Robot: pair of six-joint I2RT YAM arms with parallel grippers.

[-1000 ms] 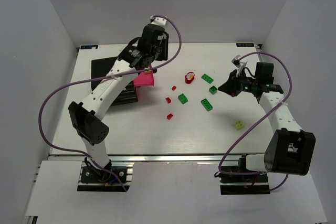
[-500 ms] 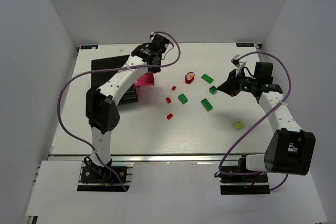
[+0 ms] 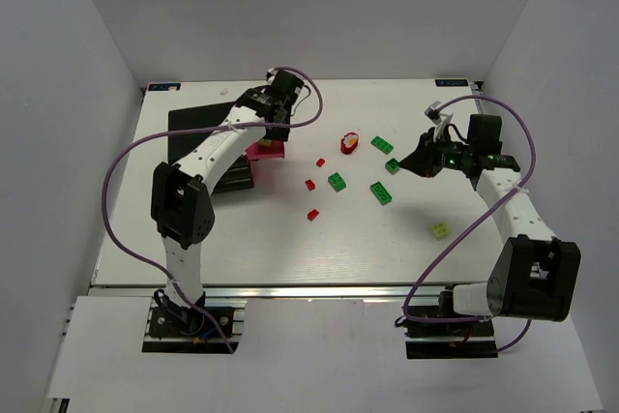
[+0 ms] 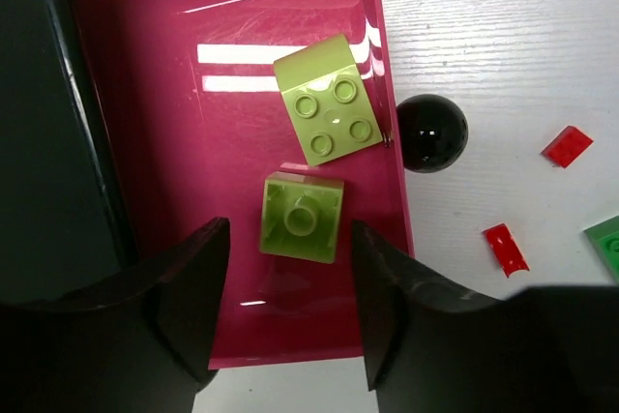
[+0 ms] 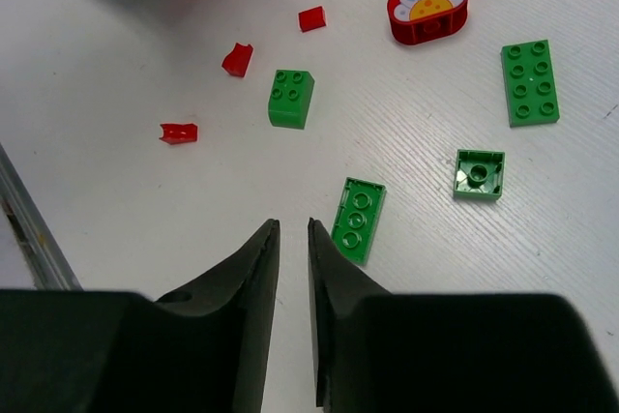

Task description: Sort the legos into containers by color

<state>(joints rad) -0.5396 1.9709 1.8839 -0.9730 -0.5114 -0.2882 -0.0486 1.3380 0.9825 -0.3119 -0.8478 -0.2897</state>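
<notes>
My left gripper (image 4: 287, 273) is open and empty over the near end of the pink box (image 4: 145, 142). Two lime bricks lie in that box, one studs up (image 4: 329, 113) and one upside down (image 4: 302, 218) just beyond my fingertips. In the top view my left gripper (image 3: 270, 132) hangs over the pink box (image 3: 263, 151), next to the black box (image 3: 193, 128). My right gripper (image 5: 293, 229) is shut but for a narrow gap and empty, above bare table next to an upturned green brick (image 5: 358, 220). It also shows in the top view (image 3: 418, 163).
Loose on the table: green bricks (image 3: 382, 144) (image 3: 393, 165) (image 3: 381, 193) (image 3: 337, 182), small red pieces (image 3: 320, 162) (image 3: 310, 184) (image 3: 313, 214), a red flower piece (image 3: 349, 143) and a lime brick (image 3: 440, 230). A black knob (image 4: 431, 132) sits just outside the pink box's edge.
My left arm has folded and its wrist has come down and slightly left over the pink box. The right arm and the loose bricks have not moved.
</notes>
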